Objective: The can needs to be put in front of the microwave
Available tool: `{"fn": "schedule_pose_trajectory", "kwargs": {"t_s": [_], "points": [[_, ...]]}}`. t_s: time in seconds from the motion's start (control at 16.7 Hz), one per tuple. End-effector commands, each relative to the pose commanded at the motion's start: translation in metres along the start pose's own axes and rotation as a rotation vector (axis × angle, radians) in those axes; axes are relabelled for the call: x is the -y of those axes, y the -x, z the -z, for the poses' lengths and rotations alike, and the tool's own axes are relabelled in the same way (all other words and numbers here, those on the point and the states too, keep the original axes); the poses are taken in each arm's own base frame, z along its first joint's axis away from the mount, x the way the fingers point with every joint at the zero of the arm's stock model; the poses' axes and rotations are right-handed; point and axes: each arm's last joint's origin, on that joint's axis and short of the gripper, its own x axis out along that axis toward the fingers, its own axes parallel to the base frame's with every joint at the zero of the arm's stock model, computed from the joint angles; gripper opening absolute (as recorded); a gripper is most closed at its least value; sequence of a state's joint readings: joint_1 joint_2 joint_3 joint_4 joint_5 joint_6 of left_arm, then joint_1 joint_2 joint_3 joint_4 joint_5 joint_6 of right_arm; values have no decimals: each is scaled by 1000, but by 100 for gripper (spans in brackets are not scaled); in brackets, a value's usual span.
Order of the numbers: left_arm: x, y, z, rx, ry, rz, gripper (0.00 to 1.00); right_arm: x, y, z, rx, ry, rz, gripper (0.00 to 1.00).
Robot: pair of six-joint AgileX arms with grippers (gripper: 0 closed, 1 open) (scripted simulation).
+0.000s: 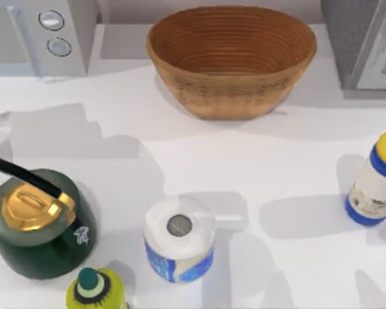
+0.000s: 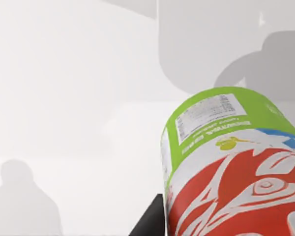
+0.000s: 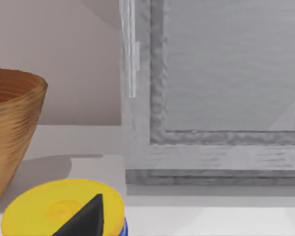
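Top view: the microwave (image 1: 42,35) stands at the table's (image 1: 270,167) back left, its two knobs on the panel. A basket (image 1: 231,61) is right of it and a darker appliance (image 1: 363,42) is at the back right. Nearer the front are a green kettle (image 1: 35,222), a white-and-blue roll (image 1: 179,239), a yellow-green bottle (image 1: 95,291) and, at the right edge, a yellow-capped bottle (image 1: 376,180).

Left wrist view: the left fingers (image 2: 150,223) hold the can (image 2: 236,167). One dark finger lies against its side and the other is hidden behind it. The can is tilted, its green band pointing away from the fingers and its red body nearest them. Bare white table with grey shadows lies beyond it.

Right wrist view: the right fingers (image 3: 86,219) hang just over the yellow cap. Whether they are wide or narrow, I cannot tell. The darker appliance is straight ahead of them, the basket off to one side
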State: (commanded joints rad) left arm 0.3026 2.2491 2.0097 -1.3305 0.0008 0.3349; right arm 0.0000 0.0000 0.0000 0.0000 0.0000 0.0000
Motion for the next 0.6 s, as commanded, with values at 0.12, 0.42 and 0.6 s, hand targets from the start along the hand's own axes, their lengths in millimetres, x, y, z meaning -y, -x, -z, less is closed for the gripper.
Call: {"fn": "schedule_pose_trajectory", "kwargs": {"t_s": [0.12, 0.42, 0.6], "points": [[0, -4, 0, 2, 2, 1, 0, 0, 0, 0, 0, 0, 0, 100], [-1, -5, 0, 2, 2, 2, 8, 0, 0, 0, 0, 0, 0, 100], [-1, -5, 0, 2, 2, 2, 30, 0, 0, 0, 0, 0, 0, 100]]}}
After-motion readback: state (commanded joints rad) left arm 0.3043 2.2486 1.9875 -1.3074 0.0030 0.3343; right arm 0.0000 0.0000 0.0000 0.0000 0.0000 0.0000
